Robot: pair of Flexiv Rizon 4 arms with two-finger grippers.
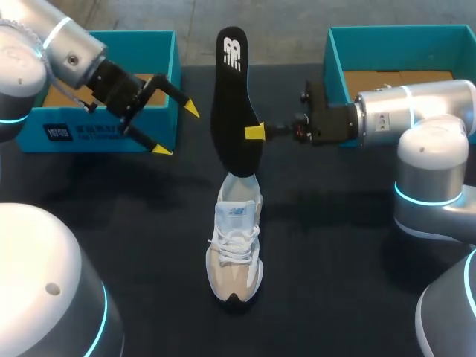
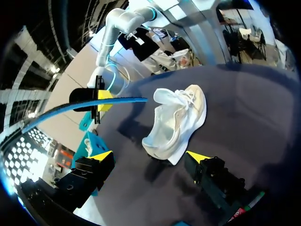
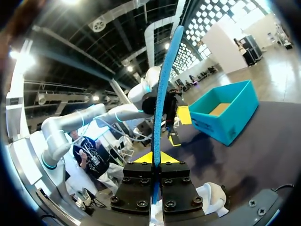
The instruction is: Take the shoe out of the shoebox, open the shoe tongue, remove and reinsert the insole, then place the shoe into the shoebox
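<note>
Black insole (image 1: 234,104) clenched in right gripper (image 1: 255,132), hiding shoe (image 1: 236,245) heel (left gripper (image 1: 177,129) released)

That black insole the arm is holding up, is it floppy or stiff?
Probably fairly stiff: pinched by the right gripper below its middle, the insole stands almost straight. Likely light, being thin seen edge-on. It might bend slightly if pushed.
</note>
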